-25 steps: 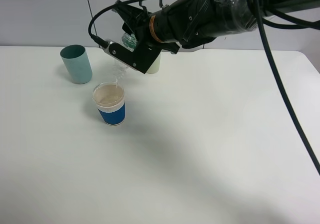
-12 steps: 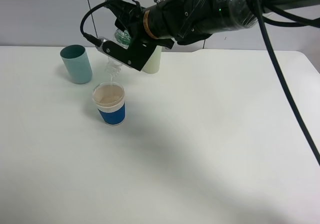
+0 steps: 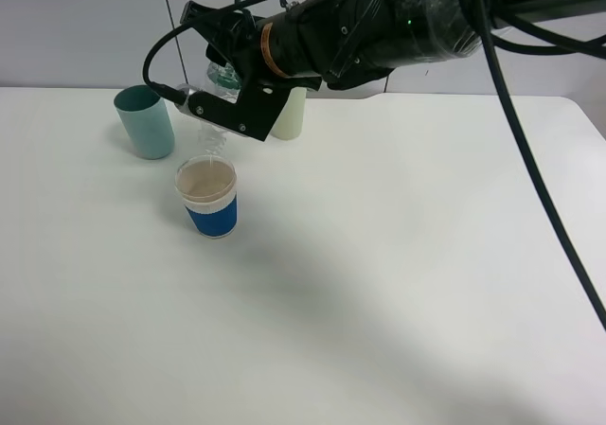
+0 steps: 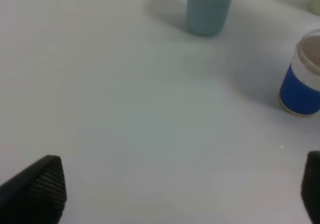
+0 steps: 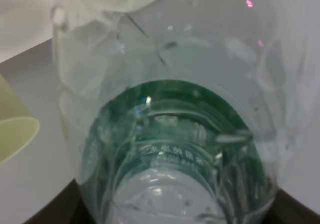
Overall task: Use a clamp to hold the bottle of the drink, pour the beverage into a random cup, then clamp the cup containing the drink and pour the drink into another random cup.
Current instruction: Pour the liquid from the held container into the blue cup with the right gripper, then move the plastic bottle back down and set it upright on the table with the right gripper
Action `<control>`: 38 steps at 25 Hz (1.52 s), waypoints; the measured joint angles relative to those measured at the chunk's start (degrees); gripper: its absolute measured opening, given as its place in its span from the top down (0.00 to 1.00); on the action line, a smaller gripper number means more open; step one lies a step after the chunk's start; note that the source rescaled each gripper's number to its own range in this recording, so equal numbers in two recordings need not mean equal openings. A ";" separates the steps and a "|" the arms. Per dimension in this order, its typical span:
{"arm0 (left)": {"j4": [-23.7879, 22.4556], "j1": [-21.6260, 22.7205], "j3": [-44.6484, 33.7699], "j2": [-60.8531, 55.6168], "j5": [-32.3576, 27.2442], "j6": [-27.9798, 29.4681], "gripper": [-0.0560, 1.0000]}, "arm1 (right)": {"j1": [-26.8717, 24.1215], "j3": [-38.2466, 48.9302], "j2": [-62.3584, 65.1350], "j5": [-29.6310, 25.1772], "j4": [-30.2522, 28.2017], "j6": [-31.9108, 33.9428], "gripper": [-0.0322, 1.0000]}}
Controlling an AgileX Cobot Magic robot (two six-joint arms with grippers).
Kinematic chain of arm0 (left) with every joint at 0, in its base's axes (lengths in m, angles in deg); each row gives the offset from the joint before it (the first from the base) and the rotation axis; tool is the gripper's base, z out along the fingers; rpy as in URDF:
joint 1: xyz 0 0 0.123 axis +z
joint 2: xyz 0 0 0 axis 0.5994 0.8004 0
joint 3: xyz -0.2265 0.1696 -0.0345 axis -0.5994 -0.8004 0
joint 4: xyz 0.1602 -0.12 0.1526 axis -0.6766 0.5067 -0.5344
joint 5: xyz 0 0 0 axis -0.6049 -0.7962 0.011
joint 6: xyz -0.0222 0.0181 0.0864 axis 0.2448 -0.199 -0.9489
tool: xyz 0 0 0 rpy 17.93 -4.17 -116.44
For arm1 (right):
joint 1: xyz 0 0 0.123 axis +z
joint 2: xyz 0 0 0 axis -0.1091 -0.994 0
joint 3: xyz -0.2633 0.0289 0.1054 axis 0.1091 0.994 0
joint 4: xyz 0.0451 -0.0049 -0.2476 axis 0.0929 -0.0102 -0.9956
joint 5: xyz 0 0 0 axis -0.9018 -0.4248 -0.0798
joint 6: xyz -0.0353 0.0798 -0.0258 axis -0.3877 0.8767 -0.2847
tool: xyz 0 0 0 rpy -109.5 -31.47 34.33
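Exterior high: I note my right gripper point(image 3: 232, 113) pinching the tipped bottle point(image 3: 222, 73) above the blue-sleeved cup point(image 3: 210, 209), left gripper point(image 4: 177, 194) out of view.

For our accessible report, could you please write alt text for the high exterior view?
The right hand tips a clear bottle over a blue-sleeved paper cup, pouring into it. A teal tumbler and a pale yellow-green tumbler stand behind on the white table.
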 joint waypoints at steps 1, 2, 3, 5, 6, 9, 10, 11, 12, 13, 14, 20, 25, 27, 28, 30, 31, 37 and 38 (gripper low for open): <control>0.00 0.00 0.00 0.00 0.00 0.00 0.14 | 0.00 0.00 0.00 -0.13 0.00 0.92 0.97; 0.00 0.00 0.00 0.00 0.00 0.00 0.14 | 0.00 0.00 0.00 -0.36 0.00 2.27 0.97; 0.00 0.00 0.00 0.00 0.00 0.00 0.14 | 0.00 0.00 0.00 -0.76 -0.02 4.16 0.97; 0.00 0.00 0.00 0.00 0.00 0.00 0.14 | 0.00 0.00 0.00 -2.25 1.10 9.01 0.97; 0.00 0.00 0.00 0.00 0.00 0.00 0.14 | 0.00 0.00 0.00 -3.05 2.79 11.79 0.97; 0.00 0.00 0.00 0.00 0.00 0.00 0.14 | 0.00 0.00 0.00 -5.44 10.82 22.59 0.97; 0.00 0.00 0.00 0.00 0.00 0.00 0.14 | 0.00 0.00 0.00 -6.04 13.81 26.98 0.97; 0.00 0.00 0.00 0.00 0.00 0.00 0.14 | 0.00 0.00 0.00 -6.17 17.72 31.69 0.97; 0.00 0.00 0.00 0.00 0.00 0.00 0.14 | 0.00 0.00 0.01 -6.12 22.32 36.50 0.97; 0.00 0.00 0.00 0.00 0.00 0.00 0.14 | 0.00 0.00 0.14 -5.83 25.48 41.21 0.97; 0.00 0.00 0.00 0.00 0.00 0.00 0.14 | -0.07 0.00 0.30 -5.52 28.90 45.01 0.97; 0.00 0.00 0.00 0.00 0.00 0.00 0.14 | -1.99 0.00 1.53 -2.93 44.26 66.41 0.97; 0.00 0.00 0.00 0.00 0.00 0.00 0.14 | -5.45 3.04 4.66 5.06 56.50 70.20 0.97; 0.00 0.00 0.00 0.00 0.00 0.00 0.14 | -7.47 7.32 6.49 14.66 61.04 66.59 0.97; 0.00 0.00 0.00 0.00 0.00 0.00 0.14 | -8.32 10.33 7.49 19.44 64.23 63.83 0.97; 0.00 0.00 0.00 0.00 0.00 0.00 0.14 | -9.23 16.04 9.26 30.97 71.46 55.86 0.97; 0.00 0.00 0.00 0.00 0.00 0.00 0.14 | -9.46 20.22 10.07 38.50 76.02 49.99 0.97; 0.00 0.00 0.00 0.00 0.00 0.00 0.14 | -9.46 35.57 12.71 60.36 98.89 31.08 0.97; 0.00 0.00 0.00 0.00 0.00 0.00 0.14 | -9.46 37.30 12.73 61.54 101.89 30.29 0.97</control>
